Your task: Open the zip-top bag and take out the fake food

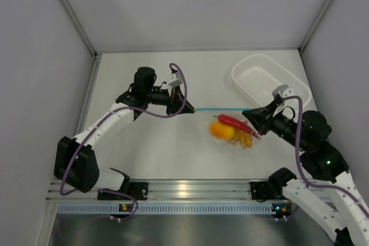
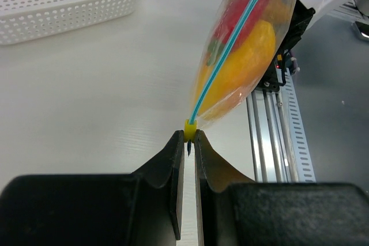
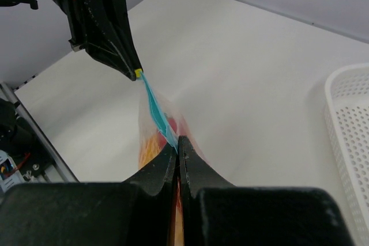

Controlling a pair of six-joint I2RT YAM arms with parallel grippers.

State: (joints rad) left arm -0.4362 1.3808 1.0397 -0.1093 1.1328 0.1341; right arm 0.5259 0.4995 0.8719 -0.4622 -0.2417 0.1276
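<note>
The zip-top bag (image 1: 233, 133) hangs above the table between my two grippers, its light blue zip strip (image 1: 219, 109) stretched taut from one to the other. My left gripper (image 1: 190, 108) (image 2: 189, 136) is shut on the small yellow slider (image 2: 189, 128) at the strip's left end. My right gripper (image 1: 249, 114) (image 3: 177, 142) is shut on the bag's top edge at the right end of the blue strip (image 3: 155, 108). The fake food is inside the bag: a red chili (image 1: 232, 121), an orange chunk (image 1: 221, 131) and a yellow-orange piece (image 2: 245, 67).
A white perforated basket (image 1: 237, 84) (image 2: 69, 10) stands at the back right, just behind the right gripper. An aluminium rail (image 1: 184, 191) runs along the near edge. Grey walls enclose the table on the left, back and right.
</note>
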